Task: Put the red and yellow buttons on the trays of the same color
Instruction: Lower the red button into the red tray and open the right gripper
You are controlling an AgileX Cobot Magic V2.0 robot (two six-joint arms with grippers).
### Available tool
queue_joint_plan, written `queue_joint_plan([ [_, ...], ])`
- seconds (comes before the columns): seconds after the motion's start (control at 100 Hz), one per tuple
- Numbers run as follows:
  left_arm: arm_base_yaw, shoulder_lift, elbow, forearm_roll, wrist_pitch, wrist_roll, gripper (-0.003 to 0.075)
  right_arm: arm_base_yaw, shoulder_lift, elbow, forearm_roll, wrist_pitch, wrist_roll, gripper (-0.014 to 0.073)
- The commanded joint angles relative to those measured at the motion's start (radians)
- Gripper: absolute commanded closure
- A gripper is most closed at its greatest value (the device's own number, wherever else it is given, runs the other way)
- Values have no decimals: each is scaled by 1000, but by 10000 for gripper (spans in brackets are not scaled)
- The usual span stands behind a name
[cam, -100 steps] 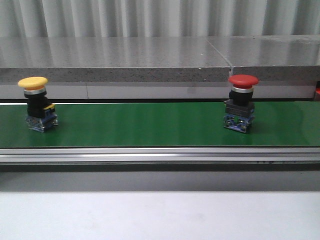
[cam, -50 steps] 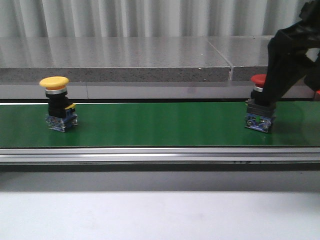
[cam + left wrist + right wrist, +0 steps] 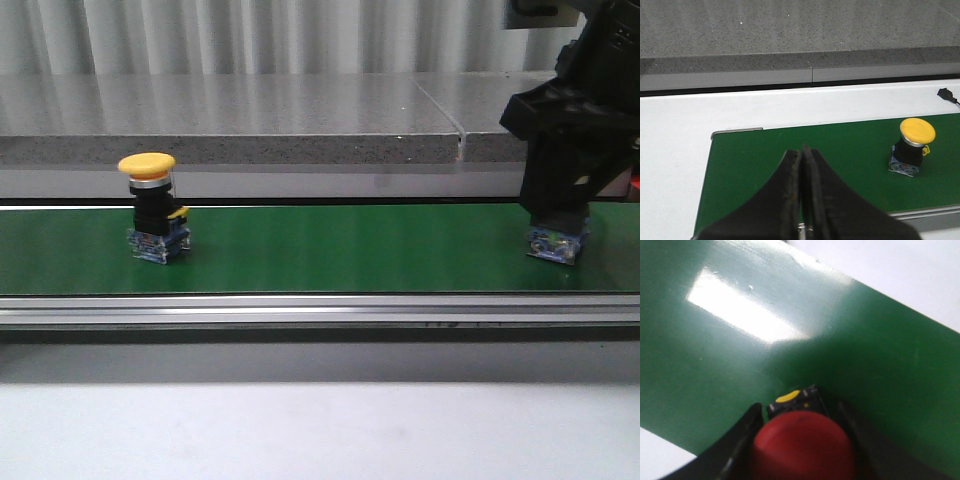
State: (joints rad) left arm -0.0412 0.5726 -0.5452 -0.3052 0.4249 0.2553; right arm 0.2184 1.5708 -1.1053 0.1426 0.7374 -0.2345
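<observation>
Here the yellow button (image 3: 152,208) stood upright on the green belt (image 3: 330,250), toward the belt's left part in the front view, mushroom cap up, black body and blue base touching the belt. Left end effector (image 3: 803,192) appeared only in the left wrist view: fingers pressed together with no gap, gripping nothing, hovering over the belt near its end, well apart from the yellow button (image 3: 912,147). Right end effector (image 3: 556,205) was down over the red button (image 3: 802,442) at the belt's right part; in the front view only the button's blue base (image 3: 556,243) showed below the black fingers, resting on the belt. In the right wrist view the red cap sat between the two fingers (image 3: 742,440), one on each side, close to the cap; whether they actually pinched it, could not tell. A grey counter (image 3: 230,115) ran behind the belt. Trays not in view.
</observation>
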Motion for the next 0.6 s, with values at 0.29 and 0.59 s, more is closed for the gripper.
queue_joint_plan([
  [0.29, -7, 2, -28, -18, -78, -1, 740, -136, -38, -225, 3, 214, -8, 473],
  [0.59, -7, 2, -28, -18, -78, -1, 740, -432, -33, -448, 4, 254, -6, 473],
])
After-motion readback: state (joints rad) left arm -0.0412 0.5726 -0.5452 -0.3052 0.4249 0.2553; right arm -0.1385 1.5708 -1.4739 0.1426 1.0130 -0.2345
